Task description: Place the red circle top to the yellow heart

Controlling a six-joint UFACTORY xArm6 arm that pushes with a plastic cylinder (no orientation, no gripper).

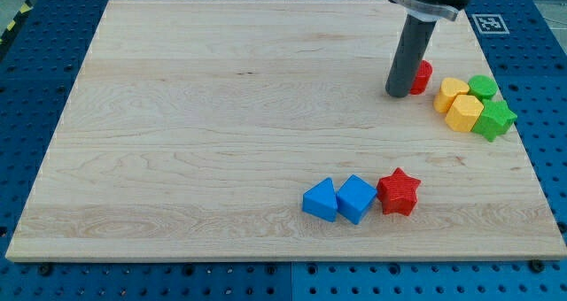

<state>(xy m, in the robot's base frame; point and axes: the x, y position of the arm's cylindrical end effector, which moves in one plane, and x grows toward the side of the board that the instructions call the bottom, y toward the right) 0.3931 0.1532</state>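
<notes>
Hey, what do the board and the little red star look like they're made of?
The board looks like pale wood with a smooth matte finish: long grain streaks run across it. The red star looks like moulded or printed plastic, matte, with uniform saturated colour and slightly rough edges; the view can't settle which.

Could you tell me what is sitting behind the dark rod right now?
The red circle sits behind the rod; only its right edge shows. My tip is at its lower left. Whether they touch is hidden.
</notes>
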